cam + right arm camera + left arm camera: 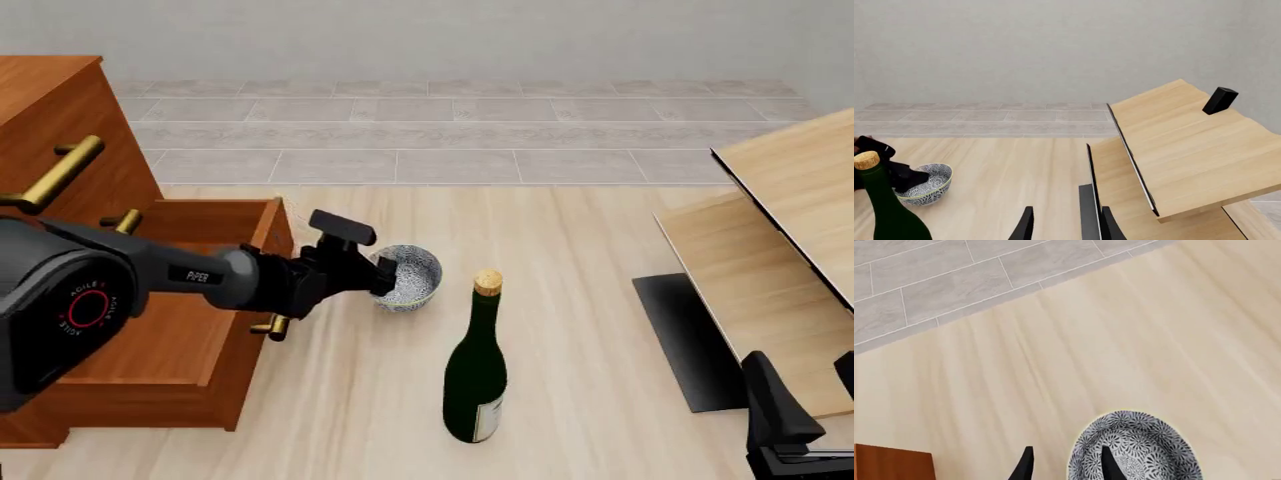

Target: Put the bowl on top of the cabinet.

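Bright, even, sharp simulator renders

Front view: high, behind arms, facing forward-down. Wrist views: close along fingers. All share the bowl (407, 277).

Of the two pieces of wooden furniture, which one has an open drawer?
The large reddish-brown wooden cabinet with brass bar handles, at the left in the front view: one drawer stands pulled out. The pale light-wood furniture at the right shows no drawer.

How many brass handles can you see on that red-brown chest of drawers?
3 on the cabinet: a long bar handle on its upper front, a shorter stub just below, another under the left arm. More may be hidden behind that arm.
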### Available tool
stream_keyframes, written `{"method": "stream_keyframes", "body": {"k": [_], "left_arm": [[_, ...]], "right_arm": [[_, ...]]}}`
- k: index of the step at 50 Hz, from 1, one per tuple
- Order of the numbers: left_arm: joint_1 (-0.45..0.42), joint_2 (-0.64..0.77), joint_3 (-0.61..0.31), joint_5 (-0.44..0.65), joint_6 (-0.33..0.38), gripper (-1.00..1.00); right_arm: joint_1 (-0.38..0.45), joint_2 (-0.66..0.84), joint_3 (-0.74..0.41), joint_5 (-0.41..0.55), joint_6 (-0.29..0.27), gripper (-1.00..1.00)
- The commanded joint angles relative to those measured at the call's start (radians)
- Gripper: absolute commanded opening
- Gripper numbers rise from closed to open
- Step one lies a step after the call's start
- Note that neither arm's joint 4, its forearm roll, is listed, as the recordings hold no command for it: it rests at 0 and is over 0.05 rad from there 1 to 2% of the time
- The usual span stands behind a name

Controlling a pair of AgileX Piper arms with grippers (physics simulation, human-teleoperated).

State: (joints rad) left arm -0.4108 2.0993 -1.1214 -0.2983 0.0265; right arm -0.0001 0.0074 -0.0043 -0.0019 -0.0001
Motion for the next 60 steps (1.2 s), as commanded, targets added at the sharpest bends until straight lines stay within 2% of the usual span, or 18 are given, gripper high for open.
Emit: {"method": "stream_keyframes", "body": {"k": [1,17,18,19,20,22,27,35,36,42,50,60], "left_arm": [[-0.008,0.017,-0.002,-0.007,0.015,1.00],[-0.035,0.021,0.016,-0.018,0.024,1.00],[-0.028,-0.018,0.062,-0.084,0.049,-1.00],[-0.007,-0.007,0.044,-0.066,0.052,-1.00],[-0.022,-0.022,0.056,-0.068,0.031,-1.00],[-0.015,-0.049,0.074,-0.083,0.050,-1.00],[-0.018,-0.101,0.085,-0.062,0.022,-1.00],[-0.031,-0.265,0.153,-0.053,-0.030,-1.00],[-0.023,-0.319,0.166,-0.043,-0.039,-1.00],[-0.004,-0.444,0.193,-0.003,-0.072,-1.00],[0.010,-0.547,0.230,0.017,-0.087,-1.00],[0.035,-0.723,0.264,0.096,-0.154,-1.00]], "right_arm": [[0.000,0.000,0.000,0.000,0.000,1.00],[0.000,0.000,0.000,0.000,0.000,1.00],[0.000,0.000,0.000,0.000,0.000,1.00],[0.000,0.000,0.000,0.000,0.000,1.00],[0.000,0.000,0.000,0.000,0.000,1.00],[0.000,0.000,0.000,0.000,0.000,1.00],[0.000,0.000,0.000,0.000,0.000,1.00],[0.000,0.000,0.000,0.000,0.000,1.00],[0.000,0.000,0.000,0.000,0.000,1.00],[0.000,0.000,0.000,0.000,0.000,1.00],[0.000,0.000,0.000,0.000,0.000,1.00],[0.000,0.000,0.000,0.000,0.000,1.00]]}}
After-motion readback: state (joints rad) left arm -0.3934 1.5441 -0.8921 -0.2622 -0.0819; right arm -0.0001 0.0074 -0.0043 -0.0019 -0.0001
